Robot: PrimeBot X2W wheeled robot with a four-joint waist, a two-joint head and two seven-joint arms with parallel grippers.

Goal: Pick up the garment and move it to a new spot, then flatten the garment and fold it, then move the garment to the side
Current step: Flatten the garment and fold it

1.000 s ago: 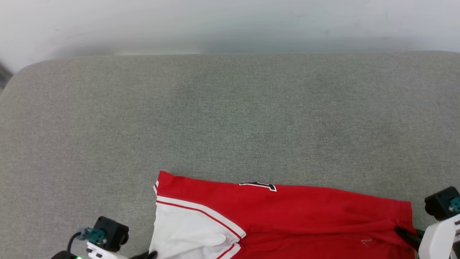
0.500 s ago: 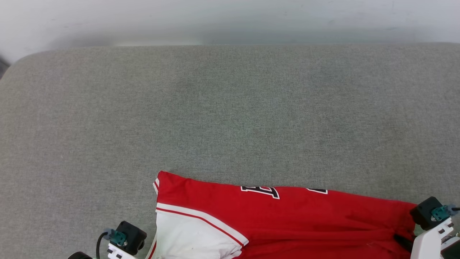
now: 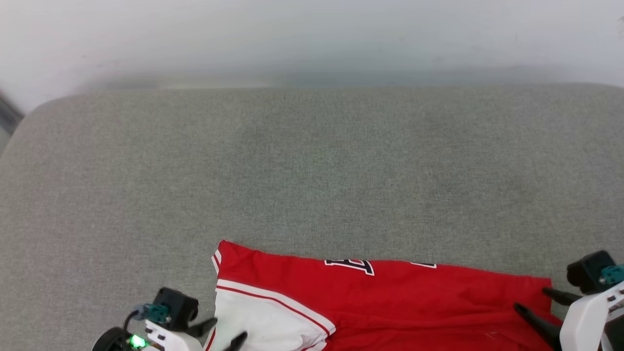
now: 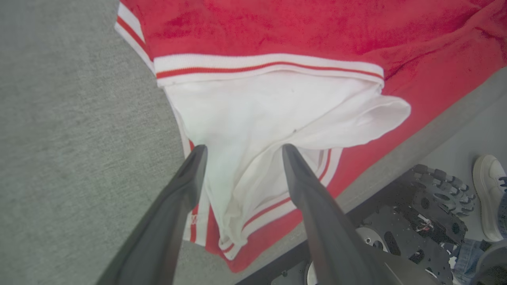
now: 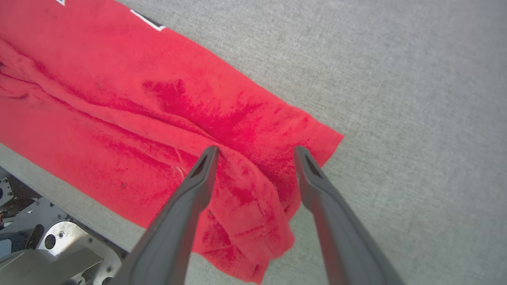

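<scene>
Jaws gape over the creased, napped red garment.

The right gripper holds its two dark fingers wide apart over the bunched-up corner of the red garment, which runs off toward 10 o'clock on the grey cushion, and some shiny metal robot parts sit down at 8 o'clock.
</scene>
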